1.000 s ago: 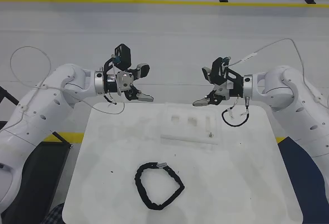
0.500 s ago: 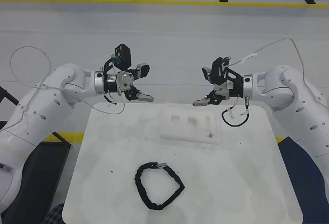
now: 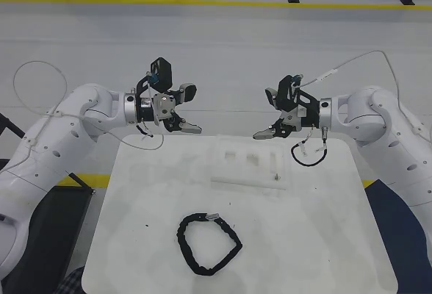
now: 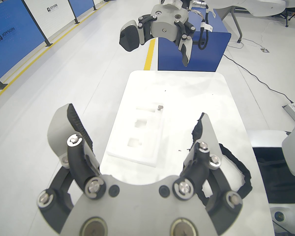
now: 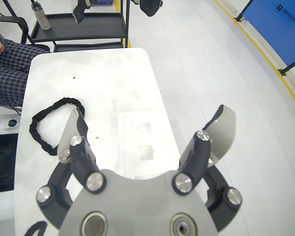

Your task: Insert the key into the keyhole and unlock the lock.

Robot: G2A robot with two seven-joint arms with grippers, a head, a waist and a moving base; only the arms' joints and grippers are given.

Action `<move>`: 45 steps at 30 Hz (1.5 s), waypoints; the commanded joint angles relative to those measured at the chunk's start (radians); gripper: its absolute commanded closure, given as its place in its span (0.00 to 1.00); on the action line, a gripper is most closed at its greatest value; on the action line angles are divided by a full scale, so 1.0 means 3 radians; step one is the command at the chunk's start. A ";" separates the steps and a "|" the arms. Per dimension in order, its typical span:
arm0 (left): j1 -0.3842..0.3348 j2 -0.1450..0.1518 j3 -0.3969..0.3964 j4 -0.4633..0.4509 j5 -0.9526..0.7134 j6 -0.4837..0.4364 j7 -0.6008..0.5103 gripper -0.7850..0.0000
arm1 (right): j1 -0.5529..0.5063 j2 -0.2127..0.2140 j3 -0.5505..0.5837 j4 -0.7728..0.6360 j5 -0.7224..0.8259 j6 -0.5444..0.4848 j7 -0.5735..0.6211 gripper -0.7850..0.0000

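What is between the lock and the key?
Only bare table and the edge of the white tray, because the key sits in that tray. The top view shows it.

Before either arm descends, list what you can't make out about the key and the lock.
- Key: a speck on the foam tray in the top and left wrist views; orientation unreadable.
- Keyhole: the chain lock's metal end is too small in the top view; in the right wrist view the right gripper's jaw overlaps it.
- Left wrist view: the left gripper's jaw hides part of the chain.
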 commanded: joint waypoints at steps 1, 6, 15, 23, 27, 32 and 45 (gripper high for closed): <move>0.0000 0.0000 0.0000 0.0000 0.0000 0.0000 0.0000 0.00 | -0.0017 0.0000 -0.0004 -0.0006 -0.0003 0.0012 -0.0006 0.00; 0.0000 0.0000 0.0000 0.0000 0.0000 0.0000 0.0000 0.00 | -0.0199 0.0029 0.0034 -0.0148 -0.0148 0.0020 -0.0036 0.00; 0.0000 0.0000 0.0000 0.0000 0.0000 0.0000 0.0000 0.00 | -0.0463 0.0095 0.0062 -0.0211 -0.0064 0.0237 0.0426 0.00; 0.0000 0.0000 0.0000 0.0000 0.0000 0.0000 0.0000 0.00 | -0.0673 0.0126 0.0116 -0.0159 0.0115 0.0863 0.0759 0.00; 0.0000 0.0000 0.0000 0.0000 0.0000 0.0000 0.0000 0.00 | -0.0760 0.0136 0.0144 -0.0203 0.0110 0.1225 0.0944 0.00; 0.0000 0.0000 0.0000 0.0000 0.0000 0.0000 0.0000 0.00 | -0.0867 0.0120 0.0151 -0.0189 0.0346 0.1594 0.1137 0.00; 0.0000 0.0000 0.0000 0.0000 0.0000 0.0000 0.0000 0.00 | -0.1060 0.0001 0.0070 -0.0090 0.0740 0.2847 0.1404 0.00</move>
